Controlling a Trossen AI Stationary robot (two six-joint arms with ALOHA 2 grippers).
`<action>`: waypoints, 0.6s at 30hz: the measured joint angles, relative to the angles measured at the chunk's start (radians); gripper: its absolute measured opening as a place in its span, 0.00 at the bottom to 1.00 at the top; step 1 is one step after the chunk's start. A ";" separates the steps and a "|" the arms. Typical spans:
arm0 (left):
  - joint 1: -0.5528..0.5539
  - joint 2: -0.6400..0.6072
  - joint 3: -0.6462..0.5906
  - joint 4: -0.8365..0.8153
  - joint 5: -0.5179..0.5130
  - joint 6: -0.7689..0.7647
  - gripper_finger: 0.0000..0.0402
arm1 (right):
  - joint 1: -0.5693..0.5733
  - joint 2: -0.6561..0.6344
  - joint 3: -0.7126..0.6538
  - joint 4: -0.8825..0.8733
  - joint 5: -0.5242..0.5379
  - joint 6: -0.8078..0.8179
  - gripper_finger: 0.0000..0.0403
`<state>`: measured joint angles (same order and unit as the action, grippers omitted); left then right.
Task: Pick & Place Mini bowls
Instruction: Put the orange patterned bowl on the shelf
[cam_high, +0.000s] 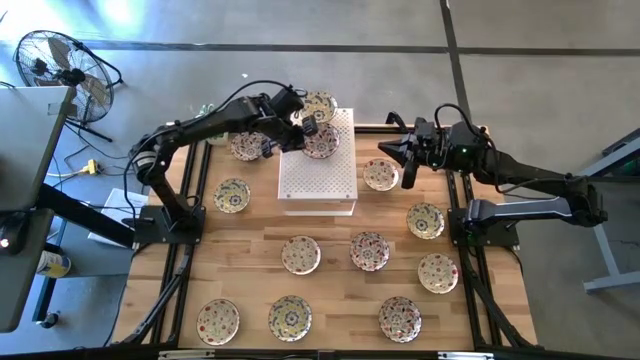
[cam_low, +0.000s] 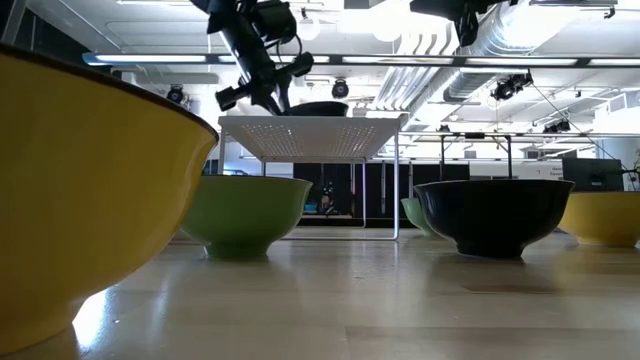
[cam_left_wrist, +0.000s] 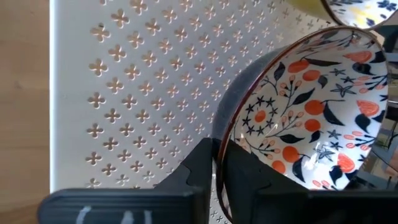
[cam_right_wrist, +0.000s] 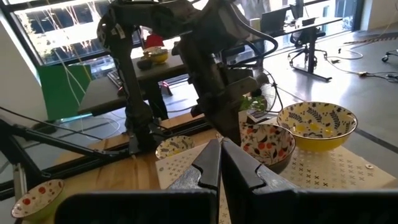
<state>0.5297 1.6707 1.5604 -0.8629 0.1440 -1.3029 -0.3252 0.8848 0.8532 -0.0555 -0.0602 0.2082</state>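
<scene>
Gripping mini bowl (cam_left_wrist: 311, 118) rim, left gripper (cam_left_wrist: 216, 163).

A white perforated block (cam_high: 317, 165) sits toward the far side of a wooden table (cam_high: 250, 275), its top punched with small flower-shaped holes (cam_left_wrist: 143, 93). A black metal frame (cam_high: 175, 290) borders the table. On the grey floor to the left stands a round fan (cam_high: 60, 65) beside a grey desk (cam_high: 30, 150), with a yellow plug (cam_high: 92, 166) on a cable nearby. Seen level from the tabletop, the block (cam_low: 312, 135) stands raised on thin legs under ceiling ducts (cam_low: 420, 70). Office chairs (cam_right_wrist: 305, 34) stand in the room beyond
</scene>
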 joint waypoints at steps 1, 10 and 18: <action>0.000 0.000 0.000 0.000 0.003 0.004 0.10 | 0.000 0.000 0.000 0.000 0.000 -0.003 0.00; 0.000 -0.015 0.000 -0.030 0.036 0.052 0.21 | 0.000 0.000 0.000 -0.003 0.000 -0.008 0.00; 0.000 -0.073 0.003 -0.047 -0.002 0.080 0.26 | -0.001 0.000 0.000 0.000 0.000 -0.015 0.00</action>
<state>0.5297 1.5975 1.5632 -0.9095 0.1417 -1.2230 -0.3260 0.8848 0.8532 -0.0553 -0.0601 0.1934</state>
